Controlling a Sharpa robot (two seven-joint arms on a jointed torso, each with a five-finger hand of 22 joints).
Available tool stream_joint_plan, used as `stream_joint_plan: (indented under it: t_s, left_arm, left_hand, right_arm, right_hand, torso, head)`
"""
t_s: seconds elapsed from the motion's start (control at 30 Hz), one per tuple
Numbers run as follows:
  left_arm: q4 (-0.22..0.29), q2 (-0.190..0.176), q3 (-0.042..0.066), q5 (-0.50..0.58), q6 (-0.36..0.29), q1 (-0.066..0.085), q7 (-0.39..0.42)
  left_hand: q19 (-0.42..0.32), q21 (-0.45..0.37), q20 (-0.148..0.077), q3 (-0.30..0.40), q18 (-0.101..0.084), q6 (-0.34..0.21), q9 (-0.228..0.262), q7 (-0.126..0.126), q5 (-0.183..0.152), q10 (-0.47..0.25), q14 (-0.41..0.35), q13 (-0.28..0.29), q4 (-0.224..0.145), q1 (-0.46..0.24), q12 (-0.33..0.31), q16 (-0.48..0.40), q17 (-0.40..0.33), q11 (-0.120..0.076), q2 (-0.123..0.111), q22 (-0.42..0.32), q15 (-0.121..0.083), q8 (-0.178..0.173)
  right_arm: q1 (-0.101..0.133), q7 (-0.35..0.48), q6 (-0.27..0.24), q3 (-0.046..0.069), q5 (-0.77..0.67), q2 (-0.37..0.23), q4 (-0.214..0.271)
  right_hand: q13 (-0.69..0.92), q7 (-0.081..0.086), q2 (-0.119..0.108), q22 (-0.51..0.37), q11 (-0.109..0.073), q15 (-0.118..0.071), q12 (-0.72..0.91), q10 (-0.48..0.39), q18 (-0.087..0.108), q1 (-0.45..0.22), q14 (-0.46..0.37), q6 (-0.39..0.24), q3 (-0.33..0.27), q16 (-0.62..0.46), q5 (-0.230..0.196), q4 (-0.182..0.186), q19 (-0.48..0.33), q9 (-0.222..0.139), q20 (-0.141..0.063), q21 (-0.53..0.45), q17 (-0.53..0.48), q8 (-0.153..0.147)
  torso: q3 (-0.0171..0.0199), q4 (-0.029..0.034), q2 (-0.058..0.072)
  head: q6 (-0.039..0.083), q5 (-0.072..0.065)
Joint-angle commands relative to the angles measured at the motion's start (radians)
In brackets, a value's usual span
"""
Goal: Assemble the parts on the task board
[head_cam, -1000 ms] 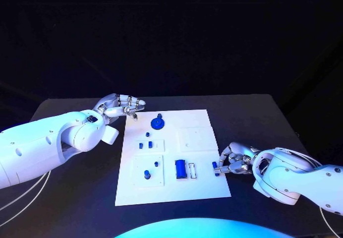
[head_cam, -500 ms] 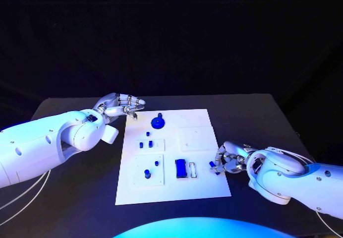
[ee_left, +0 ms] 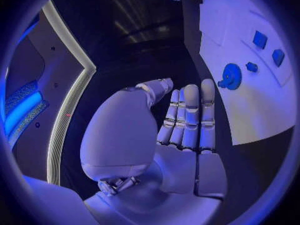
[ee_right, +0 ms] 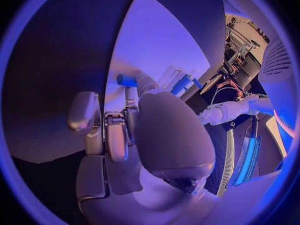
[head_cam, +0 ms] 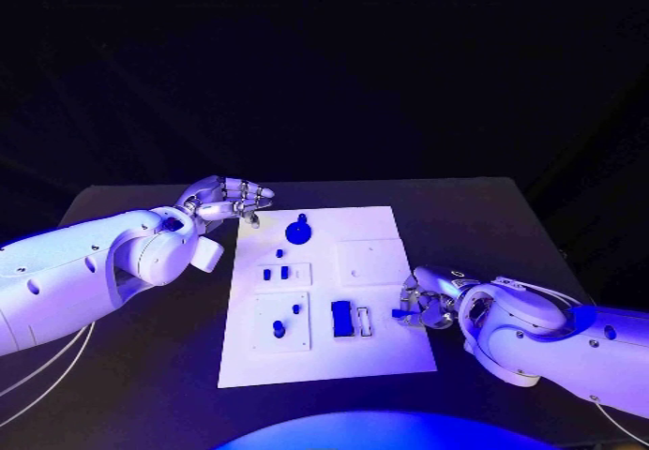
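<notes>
Since one second ago the right hand [head_cam: 430, 306] has moved a little inward along the right edge of the task board [head_cam: 372, 356], and the small blue part [head_cam: 401, 313] in its fingers has gone with it, now a bit nearer to the blue block [head_cam: 342, 320] that stands in the low middle of the board. This hand holds the part in a pinch of its fingertips; in the right wrist view the blue part [ee_right: 126, 80] sits at the tip of a raised finger, above the white board [ee_right: 156, 45]. The left hand [head_cam: 227, 199] stays where it was, over the black table [head_cam: 460, 202] just outside the far left corner of the board. Its fingers lie straight and close together in the left wrist view [ee_left: 187, 120], and they hold nothing.

On the board, the round blue part [head_cam: 299, 229] sits near the far edge, close to the left hand. Two small blue pegs [head_cam: 275, 274] stand in the raised plate to the left of the board's middle, and two more blue pegs stand in the plate near the low left corner. A plain white square plate [head_cam: 372, 262] lies to the right of the middle.
</notes>
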Motion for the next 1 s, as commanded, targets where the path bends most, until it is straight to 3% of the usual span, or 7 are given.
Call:
stream_joint_plan:
  t_s: [0.03, 0.07, 0.2, 0.33, 0.63, 0.83, 1.0]
  left_arm:
    - [0.003, 0.001, 0.001, 0.005, 0.002, 0.000, 0.008]
    - [0.003, 0.001, 0.001, 0.005, 0.001, 0.000, 0.008]
    - [0.003, 0.000, 0.001, 0.004, 0.000, 0.000, 0.007]
    - [0.003, 0.001, 0.001, 0.004, -0.001, 0.000, 0.007]
    - [0.003, 0.002, 0.001, 0.003, -0.001, 0.000, 0.007]
    - [0.004, 0.004, 0.001, 0.003, -0.002, 0.000, 0.006]
    - [0.004, 0.006, 0.001, 0.003, -0.001, 0.000, 0.006]
  left_hand:
    - [0.004, -0.006, 0.006, 0.001, 0.015, -0.006, -0.001, 0.001, 0.000, -0.007, -0.005, -0.002, 0.007, -0.009, 0.005, 0.006, -0.001, 0.001, 0.000, -0.002, 0.000, 0.002]
    - [0.004, -0.006, 0.006, 0.001, 0.015, -0.006, -0.001, 0.001, 0.000, -0.007, -0.005, -0.002, 0.007, -0.009, 0.005, 0.006, -0.001, 0.001, 0.000, -0.002, 0.000, 0.002]
    - [0.004, -0.006, 0.006, 0.001, 0.015, -0.006, -0.001, 0.001, 0.000, -0.007, -0.005, -0.002, 0.007, -0.009, 0.005, 0.006, -0.001, 0.001, 0.000, -0.002, 0.000, 0.002]
    - [0.004, -0.006, 0.006, 0.001, 0.015, -0.006, -0.001, 0.001, 0.000, -0.007, -0.005, -0.002, 0.007, -0.009, 0.005, 0.006, -0.001, 0.001, 0.000, -0.002, 0.000, 0.002]
    - [0.004, -0.006, 0.006, 0.001, 0.015, -0.006, -0.001, 0.001, 0.000, -0.007, -0.005, -0.002, 0.007, -0.009, 0.005, 0.006, -0.001, 0.001, 0.000, -0.002, 0.000, 0.002]
    - [0.004, -0.006, 0.006, 0.001, 0.015, -0.006, -0.001, 0.001, 0.000, -0.007, -0.005, -0.002, 0.007, -0.009, 0.005, 0.006, -0.001, 0.001, 0.000, -0.002, 0.000, 0.002]
    - [0.005, -0.007, 0.007, 0.002, 0.015, -0.007, -0.001, 0.001, 0.000, -0.008, -0.005, -0.002, 0.007, -0.008, 0.006, 0.006, -0.001, 0.002, 0.001, -0.002, 0.000, 0.002]
  right_arm:
    - [-0.010, -0.027, 0.061, -0.009, -0.044, 0.000, -0.010]
    - [-0.010, -0.026, 0.051, -0.009, -0.041, 0.000, -0.009]
    - [-0.010, -0.018, -0.006, -0.009, -0.005, -0.002, -0.002]
    - [-0.010, 0.005, -0.074, -0.009, 0.090, -0.006, 0.009]
    - [-0.002, 0.062, -0.197, -0.008, 0.246, -0.014, 0.038]
    - [0.004, 0.066, -0.210, -0.008, 0.296, -0.005, 0.052]
    - [0.006, 0.060, -0.194, -0.008, 0.326, 0.014, 0.056]
  right_hand:
    - [0.037, -0.002, -0.019, 0.008, 0.011, 0.006, 0.004, -0.002, -0.011, 0.018, 0.078, 0.017, 0.183, -0.003, 0.002, -0.072, -0.003, -0.028, 0.003, 0.000, 0.123, 0.000]
    - [0.037, 0.003, -0.039, 0.013, 0.011, 0.008, 0.002, -0.001, -0.012, -0.026, 0.079, 0.022, 0.258, -0.003, -0.002, -0.088, -0.004, -0.022, 0.006, 0.001, 0.123, 0.004]
    - [0.038, 0.005, -0.058, 0.026, 0.007, 0.007, 0.002, 0.004, -0.011, -0.127, 0.079, 0.014, 0.413, -0.004, -0.005, -0.177, -0.002, 0.010, 0.005, 0.007, 0.123, 0.024]
    - [0.038, 0.005, -0.055, 0.032, 0.009, 0.007, 0.001, 0.006, -0.012, -0.183, 0.079, 0.000, 0.473, -0.003, -0.007, -0.226, 0.000, 0.034, 0.005, 0.008, 0.125, 0.038]
    - [0.043, -0.005, -0.041, 0.040, 0.003, 0.003, 0.005, 0.015, -0.013, -0.260, 0.082, -0.016, 0.497, 0.000, -0.011, -0.250, 0.006, 0.060, 0.004, 0.016, 0.137, 0.054]
    - [0.044, -0.012, -0.034, 0.044, -0.002, -0.001, 0.006, 0.019, -0.015, -0.303, 0.083, -0.025, 0.498, 0.002, -0.011, -0.242, 0.011, 0.068, 0.001, 0.021, 0.144, 0.056]
    - [0.049, -0.015, -0.042, 0.044, -0.005, -0.003, 0.011, 0.024, -0.016, -0.373, 0.084, -0.026, 0.467, 0.004, -0.015, -0.206, 0.015, 0.067, -0.001, 0.020, 0.149, 0.052]
  torso:
    - [-0.0001, 0.0002, 0.001]
    - [0.0000, 0.0004, 0.001]
    - [0.0006, 0.0005, 0.000]
    - [0.0006, 0.0004, 0.000]
    - [0.0002, -0.0001, 0.000]
    - [0.0001, 0.0004, 0.001]
    - [-0.0005, 0.0006, 0.000]
  head:
    - [-0.003, 0.000]
    - [-0.003, 0.000]
    - [-0.003, 0.002]
    - [-0.003, 0.003]
    - [-0.003, 0.001]
    - [-0.003, -0.002]
    - [-0.006, 0.001]
